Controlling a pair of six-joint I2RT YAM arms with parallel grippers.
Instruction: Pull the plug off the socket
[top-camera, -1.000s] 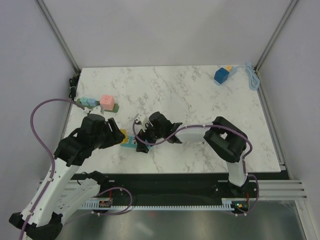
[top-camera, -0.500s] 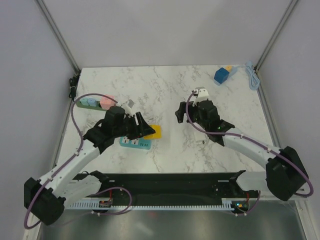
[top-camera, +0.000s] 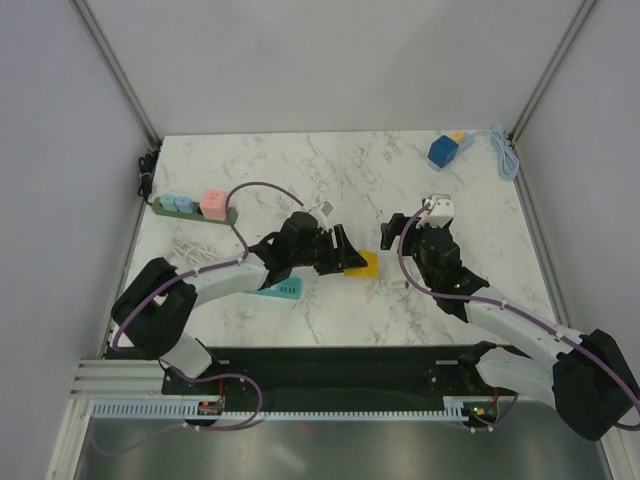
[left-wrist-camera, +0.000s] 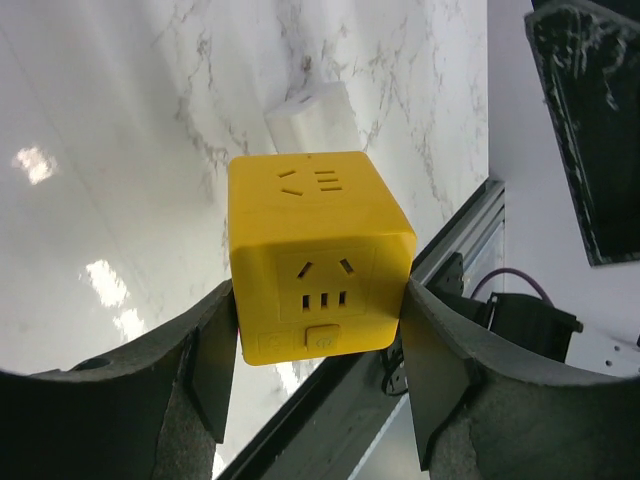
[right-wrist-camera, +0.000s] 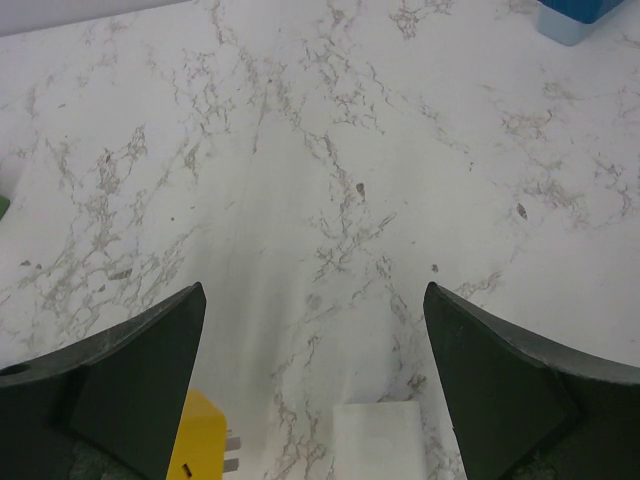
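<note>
My left gripper (top-camera: 350, 262) is shut on a yellow cube plug (top-camera: 364, 264) and holds it above the table, well right of the teal socket strip (top-camera: 275, 289). In the left wrist view the cube (left-wrist-camera: 310, 220) sits between both pads (left-wrist-camera: 215, 350), its socket face towards the camera. In the right wrist view its metal prongs (right-wrist-camera: 232, 450) show bare at the bottom left. My right gripper (top-camera: 392, 236) is open and empty, just right of the cube. Its fingers (right-wrist-camera: 150, 360) spread wide over bare marble.
A small white block lies on the marble by the cube (right-wrist-camera: 378, 440), also in the left wrist view (left-wrist-camera: 312, 112). A green strip with pink and blue cubes (top-camera: 195, 207) is at the far left. A blue cube (top-camera: 443, 150) and a coiled cable (top-camera: 505, 150) are at the back right.
My left gripper has carried the yellow cube plug off the teal strip and rightwards to the table's middle. My right arm has swung away from the strip to the right.
</note>
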